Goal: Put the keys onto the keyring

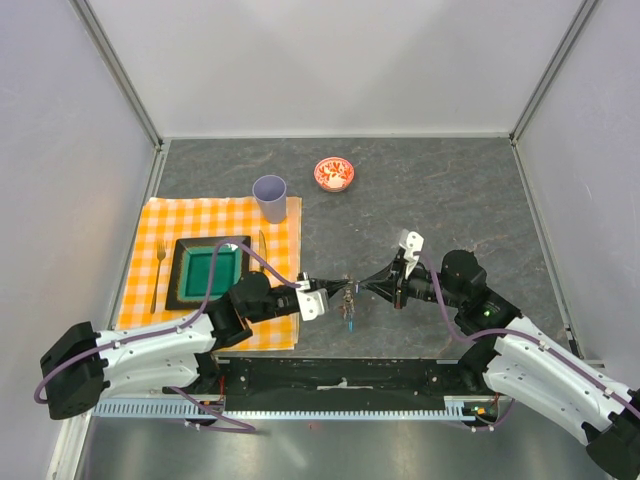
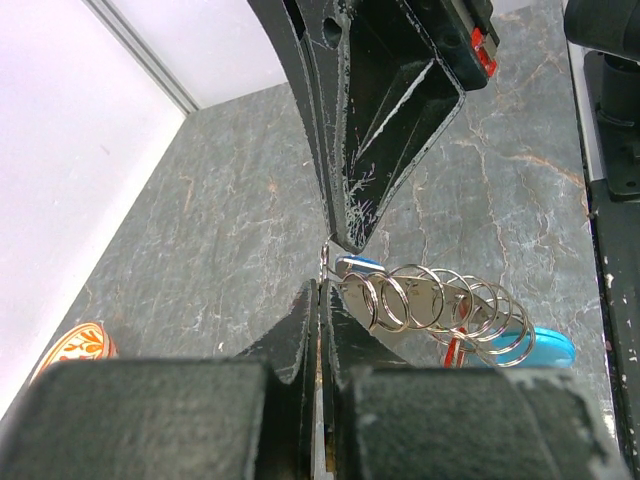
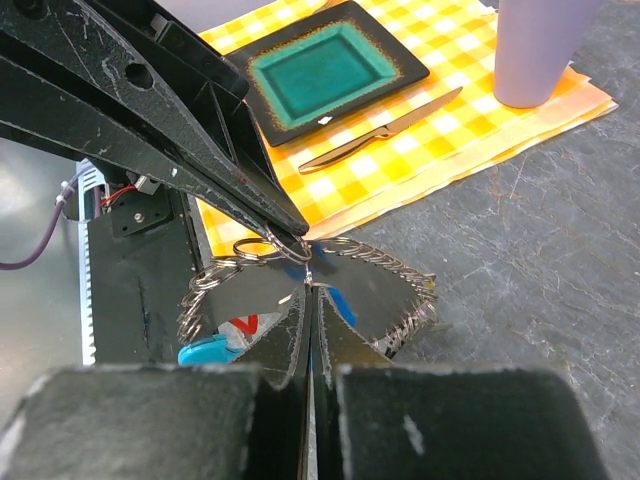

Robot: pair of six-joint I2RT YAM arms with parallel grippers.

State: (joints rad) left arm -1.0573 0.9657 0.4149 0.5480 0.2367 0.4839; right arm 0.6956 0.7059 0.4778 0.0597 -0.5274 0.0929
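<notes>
The keyring (image 1: 348, 296) is a loop of small linked metal rings, held in the air between both grippers above the grey table. In the left wrist view its rings (image 2: 430, 305) trail right to the bright blue fob (image 2: 550, 348). A blue key head (image 2: 360, 264) and a red tag (image 2: 455, 350) hang among them. My left gripper (image 1: 332, 289) is shut on a thin ring at its tips (image 2: 322, 285). My right gripper (image 1: 362, 287) faces it, shut on thin metal of the same bundle (image 3: 310, 285). The fob (image 3: 205, 350) and red tag (image 3: 245, 325) hang below.
An orange checked cloth (image 1: 160, 225) at the left holds a teal plate (image 1: 212, 272), a fork (image 1: 158, 275) and a knife (image 3: 385, 130). A lilac cup (image 1: 270, 198) stands at its far corner. A red-and-white small bowl (image 1: 333, 174) sits further back.
</notes>
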